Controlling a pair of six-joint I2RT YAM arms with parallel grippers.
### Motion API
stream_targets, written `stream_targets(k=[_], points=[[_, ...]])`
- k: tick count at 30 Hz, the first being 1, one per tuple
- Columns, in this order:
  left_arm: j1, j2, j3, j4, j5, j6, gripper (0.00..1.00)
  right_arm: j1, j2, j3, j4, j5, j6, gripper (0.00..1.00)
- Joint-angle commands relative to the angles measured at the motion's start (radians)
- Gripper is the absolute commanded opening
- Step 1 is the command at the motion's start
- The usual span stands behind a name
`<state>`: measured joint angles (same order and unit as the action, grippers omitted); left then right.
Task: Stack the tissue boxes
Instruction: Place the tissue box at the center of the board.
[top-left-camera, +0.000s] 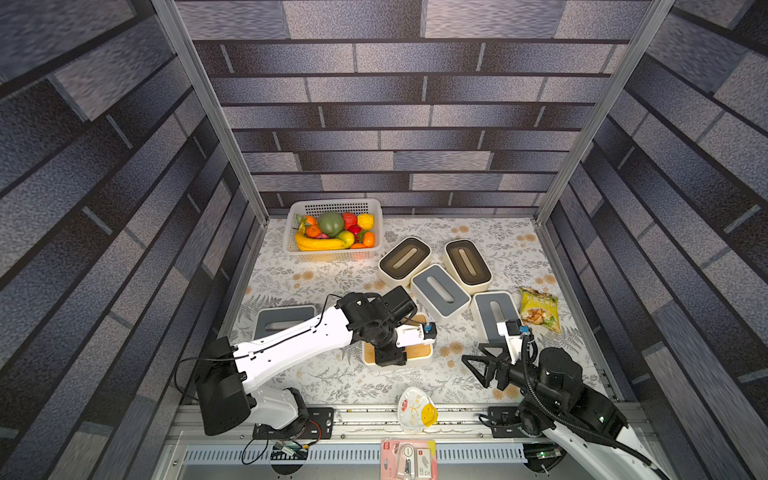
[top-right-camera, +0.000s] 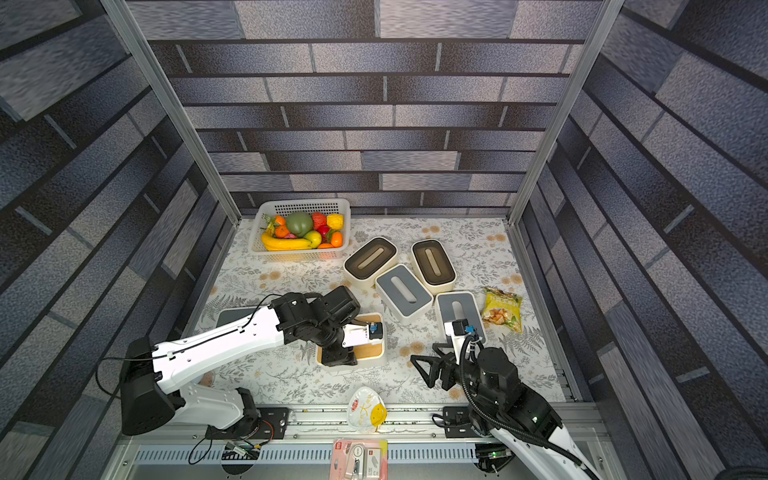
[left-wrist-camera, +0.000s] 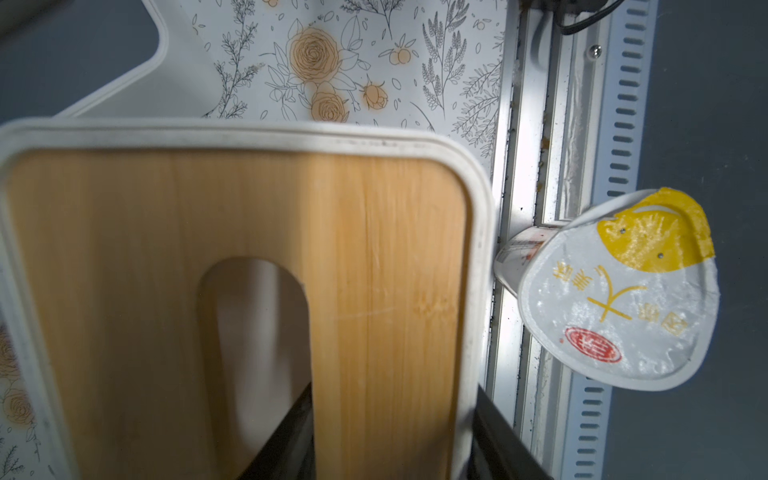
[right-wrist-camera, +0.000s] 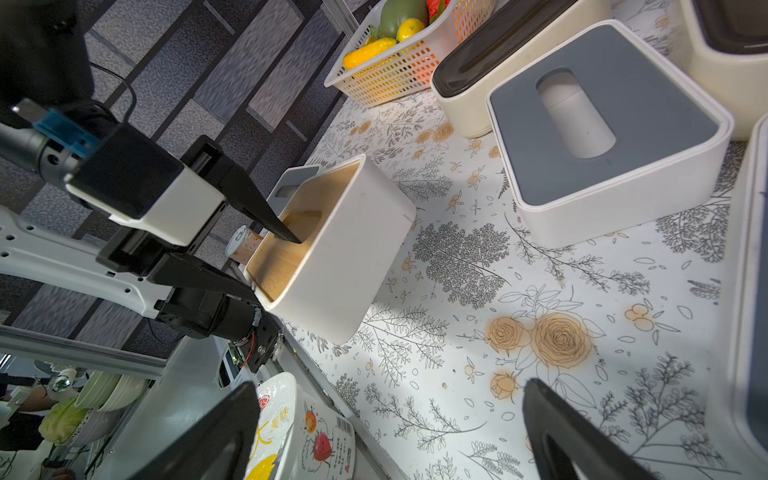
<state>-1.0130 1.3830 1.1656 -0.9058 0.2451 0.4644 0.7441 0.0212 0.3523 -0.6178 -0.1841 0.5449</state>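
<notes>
My left gripper (top-left-camera: 388, 356) is shut on the white tissue box with the wood lid (top-left-camera: 419, 352), near the front middle of the table. One finger is in the lid's slot and the other is outside the wall (left-wrist-camera: 390, 449). I cannot tell whether its base touches the cloth. Grey-lidded boxes sit under my left arm (top-left-camera: 282, 320), mid-table (top-left-camera: 440, 293) and at the right (top-left-camera: 492, 309). Two cream boxes with dark-brown lids (top-left-camera: 404, 259) (top-left-camera: 467, 264) lie behind them. My right gripper (top-left-camera: 473, 372) hovers open and empty (right-wrist-camera: 386, 436) over the cloth, right of the held box.
A white perforated basket (top-left-camera: 332, 203) of fruit stands at the back left. A yellow-green snack bag (top-left-camera: 539, 309) lies by the right wall. A foil-lidded cup (top-left-camera: 417, 409) rests on the front rail, with a pink packet (top-left-camera: 409, 459) below it. Walls enclose three sides.
</notes>
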Motion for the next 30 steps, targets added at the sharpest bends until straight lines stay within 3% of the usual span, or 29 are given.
stream_targets(k=[1,6,13,30], points=[[-0.013,0.012,0.013,-0.007,-0.040,-0.003,0.43,0.008,-0.001,0.002,0.001,-0.007,-0.009,1.00],[-0.012,0.027,0.045,-0.054,-0.030,-0.046,0.43,0.007,-0.012,0.002,0.009,-0.025,-0.015,1.00],[-0.016,-0.035,-0.049,0.026,-0.032,-0.096,0.44,0.007,-0.013,-0.004,0.020,-0.053,-0.022,1.00],[-0.052,-0.004,-0.126,0.087,-0.082,-0.089,0.46,0.007,-0.012,-0.010,0.024,-0.067,-0.022,1.00]])
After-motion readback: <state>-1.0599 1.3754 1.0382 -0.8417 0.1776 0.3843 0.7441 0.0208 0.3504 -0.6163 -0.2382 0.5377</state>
